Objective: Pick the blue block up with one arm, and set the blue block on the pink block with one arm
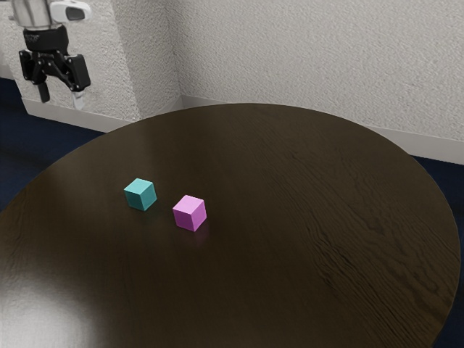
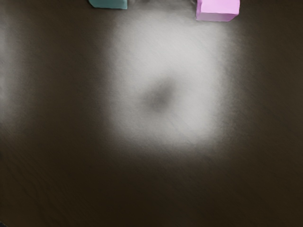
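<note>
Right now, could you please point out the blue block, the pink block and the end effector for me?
blue block [image 1: 140, 194]: exterior view, middle of the cube.
pink block [image 1: 189, 212]: exterior view, middle of the cube.
end effector [image 1: 61, 99]: exterior view, midway between its fingertips.

text: none can be read in either view
blue block [image 1: 140, 193]: plain faces, no letters or numbers
pink block [image 1: 190, 212]: plain faces, no letters or numbers
table [image 1: 304, 217]: dark wood grain, no sign or label
gripper [image 1: 61, 98]: black body with no legible brand; it is small in the exterior view, so a fine mark may go unseen
</note>
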